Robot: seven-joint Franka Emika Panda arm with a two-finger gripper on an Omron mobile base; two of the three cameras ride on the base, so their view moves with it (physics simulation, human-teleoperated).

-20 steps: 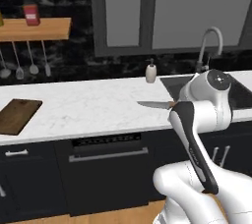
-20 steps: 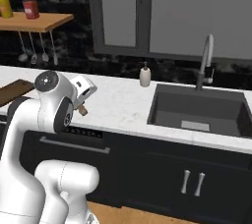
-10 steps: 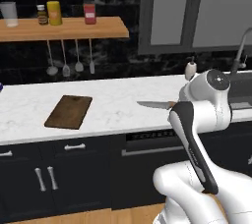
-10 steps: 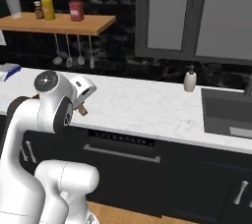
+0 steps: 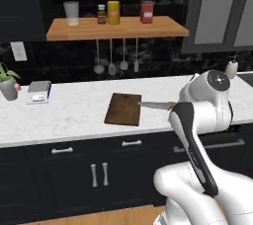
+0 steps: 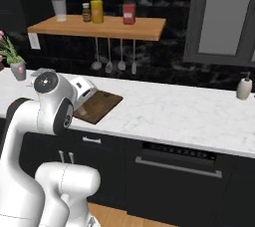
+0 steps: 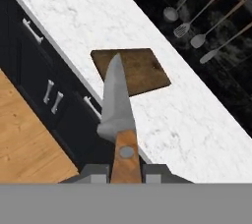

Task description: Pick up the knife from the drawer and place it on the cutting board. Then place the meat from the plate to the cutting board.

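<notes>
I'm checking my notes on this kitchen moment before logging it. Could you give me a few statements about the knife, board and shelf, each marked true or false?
1. The claw grips the knife by its wooden handle. True.
2. The knife already lies flat on the cutting board. False: it is held in the air, its tip pointing toward the board.
3. Four utensils hang beneath the wooden shelf. True.
4. The cutting board has meat on it. False: its surface is bare.
5. A potted plant stands at the counter's left end in the left base view. True.
</notes>
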